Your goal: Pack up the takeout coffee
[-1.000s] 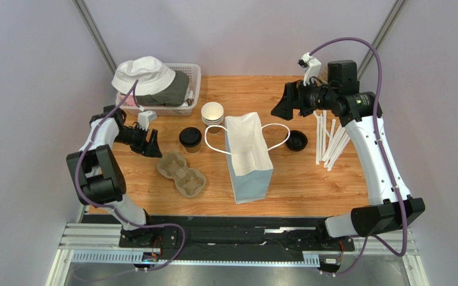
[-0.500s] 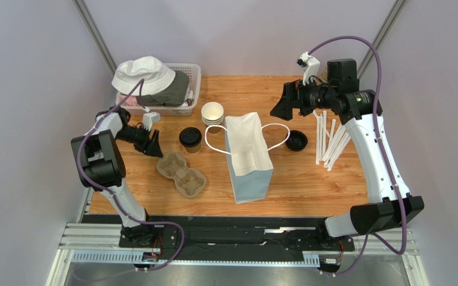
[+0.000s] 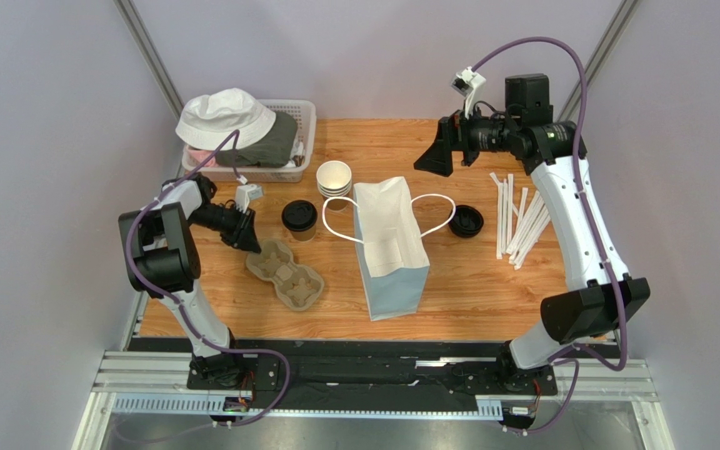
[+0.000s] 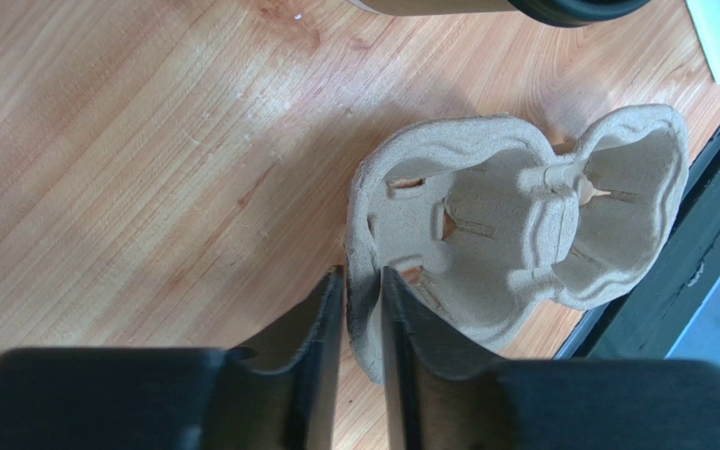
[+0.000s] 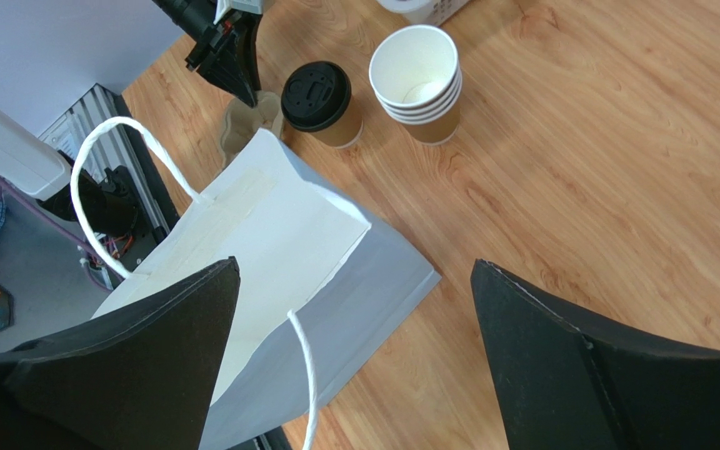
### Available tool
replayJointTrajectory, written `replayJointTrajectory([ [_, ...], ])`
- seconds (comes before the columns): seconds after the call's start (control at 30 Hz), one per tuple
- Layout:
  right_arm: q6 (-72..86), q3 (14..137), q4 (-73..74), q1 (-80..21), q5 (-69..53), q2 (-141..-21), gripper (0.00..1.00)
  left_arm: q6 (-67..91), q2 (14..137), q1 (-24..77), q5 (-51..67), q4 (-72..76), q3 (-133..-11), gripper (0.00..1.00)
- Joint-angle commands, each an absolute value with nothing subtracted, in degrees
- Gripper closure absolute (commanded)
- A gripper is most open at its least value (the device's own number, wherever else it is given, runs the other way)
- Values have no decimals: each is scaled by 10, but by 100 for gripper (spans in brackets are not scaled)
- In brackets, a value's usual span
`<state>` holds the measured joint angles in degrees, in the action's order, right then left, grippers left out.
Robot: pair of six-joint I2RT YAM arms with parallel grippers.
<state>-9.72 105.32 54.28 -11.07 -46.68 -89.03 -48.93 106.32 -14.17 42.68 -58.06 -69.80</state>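
Currently the left pincer [image 4: 362, 277] pinches the near rim of the pulp cup carrier [image 4: 514, 216], a finger on each side of the thin wall. The right pincer [image 5: 354, 267] hangs wide open and empty over the paper bag [image 3: 390, 246]. The takeout coffee [image 3: 299, 217] stands lidded on the counter [image 3: 486, 291], at about 12 o'clock from the carrier and 9 o'clock from the bag. Held at one end only, the carrier may droop, slip free or tear, and a careless swing could knock the coffee over
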Motion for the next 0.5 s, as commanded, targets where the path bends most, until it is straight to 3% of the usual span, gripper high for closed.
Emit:
replayJointTrajectory([
  [0.0,-136,1101,511,-123,-505,-920,0,-515,1053,-140,457,-595,-705,88],
  [0.07,-167,1118,515,-137,-504,-936,0,-522,1042,-139,467,-622,-714,100],
  [0.47,-352,1191,621,-227,-468,-995,1,-589,964,-141,432,-758,-758,100],
])
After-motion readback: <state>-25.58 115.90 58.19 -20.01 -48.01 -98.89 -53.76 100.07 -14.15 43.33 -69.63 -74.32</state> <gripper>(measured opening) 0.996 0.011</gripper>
